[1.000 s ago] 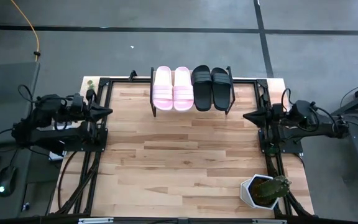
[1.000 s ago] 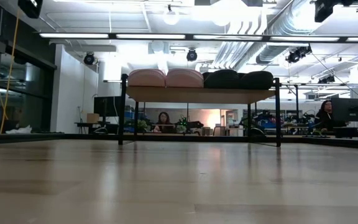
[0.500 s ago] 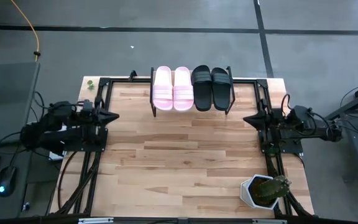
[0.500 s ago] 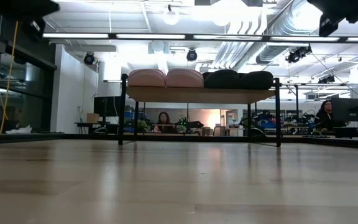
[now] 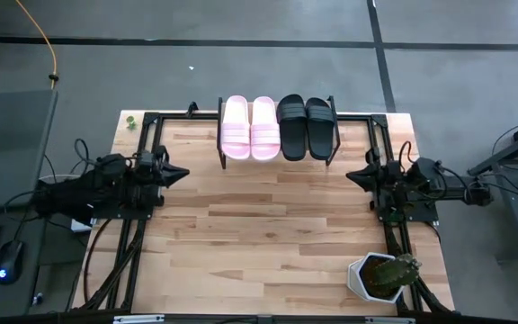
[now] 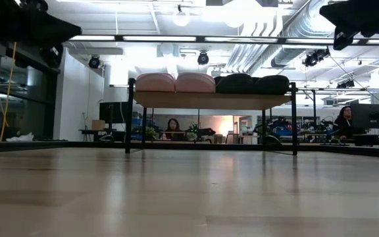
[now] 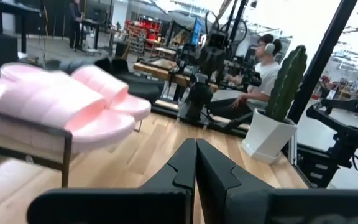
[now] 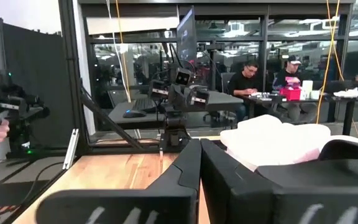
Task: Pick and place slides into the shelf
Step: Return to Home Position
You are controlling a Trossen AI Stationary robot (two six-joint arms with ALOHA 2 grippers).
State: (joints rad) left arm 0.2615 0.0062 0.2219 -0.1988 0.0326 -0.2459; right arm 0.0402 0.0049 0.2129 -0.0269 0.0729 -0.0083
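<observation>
Four pink and black slides (image 5: 264,128) fill the light wooden shelf (image 6: 209,100); left fingers (image 7: 180,167), right fingers (image 8: 189,163) together, you likely just home both arms

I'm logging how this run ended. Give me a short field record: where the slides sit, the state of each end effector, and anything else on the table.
pink slides: side by side on the shelf, left half
black slides: side by side on the shelf, right half, next to the pink pair
slides off shelf: none seen
left end effector: shut, empty, at the left edge of the table
right end effector: shut, empty, at the table's right edge
other: cactus pot, lower right corner in the high view
</observation>
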